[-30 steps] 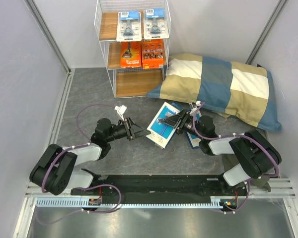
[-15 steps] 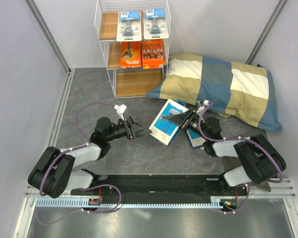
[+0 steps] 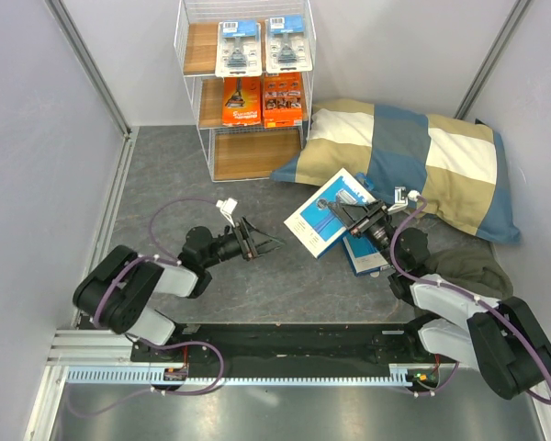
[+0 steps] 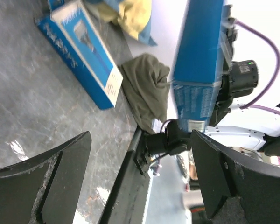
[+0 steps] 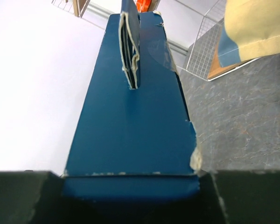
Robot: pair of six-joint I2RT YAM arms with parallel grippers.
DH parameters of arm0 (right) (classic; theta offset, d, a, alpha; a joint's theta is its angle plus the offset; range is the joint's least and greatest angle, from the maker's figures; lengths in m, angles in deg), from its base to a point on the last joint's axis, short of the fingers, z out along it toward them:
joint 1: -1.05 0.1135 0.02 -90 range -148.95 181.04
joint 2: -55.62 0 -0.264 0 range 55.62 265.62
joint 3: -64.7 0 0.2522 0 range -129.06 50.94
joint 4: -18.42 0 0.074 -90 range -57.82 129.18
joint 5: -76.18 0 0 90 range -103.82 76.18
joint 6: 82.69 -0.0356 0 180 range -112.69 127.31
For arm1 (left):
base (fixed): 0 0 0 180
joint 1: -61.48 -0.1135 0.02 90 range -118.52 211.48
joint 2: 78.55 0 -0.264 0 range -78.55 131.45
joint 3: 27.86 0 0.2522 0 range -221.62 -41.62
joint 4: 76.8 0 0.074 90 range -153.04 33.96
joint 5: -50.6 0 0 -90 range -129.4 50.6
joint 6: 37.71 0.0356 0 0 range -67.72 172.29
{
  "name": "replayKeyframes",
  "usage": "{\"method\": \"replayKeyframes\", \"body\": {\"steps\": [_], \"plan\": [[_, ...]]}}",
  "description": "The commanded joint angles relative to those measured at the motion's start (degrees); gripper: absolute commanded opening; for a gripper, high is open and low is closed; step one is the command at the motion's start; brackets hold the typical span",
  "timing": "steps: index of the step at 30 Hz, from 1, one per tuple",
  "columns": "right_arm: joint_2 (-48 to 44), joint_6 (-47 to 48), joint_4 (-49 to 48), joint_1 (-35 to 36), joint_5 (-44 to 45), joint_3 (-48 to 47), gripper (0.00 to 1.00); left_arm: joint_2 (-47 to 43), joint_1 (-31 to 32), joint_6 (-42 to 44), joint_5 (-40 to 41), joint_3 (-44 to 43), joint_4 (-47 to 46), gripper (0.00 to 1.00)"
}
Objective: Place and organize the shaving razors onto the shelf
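My right gripper (image 3: 361, 219) is shut on a blue razor box (image 3: 331, 213), which it holds tilted above the table, near the pillow's edge. In the right wrist view this box (image 5: 133, 140) fills the space between the jaws (image 5: 130, 189). A second blue box (image 3: 365, 254) lies flat on the table, partly under the right arm, and also shows in the left wrist view (image 4: 79, 51). My left gripper (image 3: 263, 244) is open and empty, pointing at the held box (image 4: 198, 60). The shelf (image 3: 195, 110) carries two clear blister packs (image 3: 240, 48) on top and two orange packs (image 3: 242, 101) on the middle tier.
A blue-and-beige checked pillow (image 3: 422, 161) lies right of the shelf. An olive cloth (image 3: 468, 262) sits by the right arm. The shelf's bottom wooden tier (image 3: 253, 154) shows bare wood. Grey walls close in on both sides.
The right gripper closed on the blue box, then lifted it up and to the right. The left gripper's jaws opened wide and its arm moved slightly to the right.
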Motion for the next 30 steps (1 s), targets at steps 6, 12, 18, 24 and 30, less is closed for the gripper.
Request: {"method": "replayKeyframes", "body": {"steps": [6,12,18,24,30], "plan": [[0.7,-1.0,-4.0,-0.1,3.0,0.4,0.22,9.4,8.2,-3.2,2.3,-7.7,-25.8,0.94],[1.4,-1.5,-4.7,-0.2,2.4,0.5,0.22,10.2,10.2,-1.5,4.1,-10.5,-25.8,0.93],[1.7,-1.9,-5.2,-0.1,1.9,0.9,0.22,13.8,11.6,-3.6,3.2,-15.0,-25.8,0.80],[1.4,-2.0,-5.1,-0.1,2.3,1.6,0.23,16.6,12.6,-5.9,3.0,-17.4,-25.8,0.59],[1.0,-1.7,-3.4,-0.2,2.5,1.6,0.33,18.1,12.6,-7.6,2.4,-17.2,-25.8,0.11]]}}
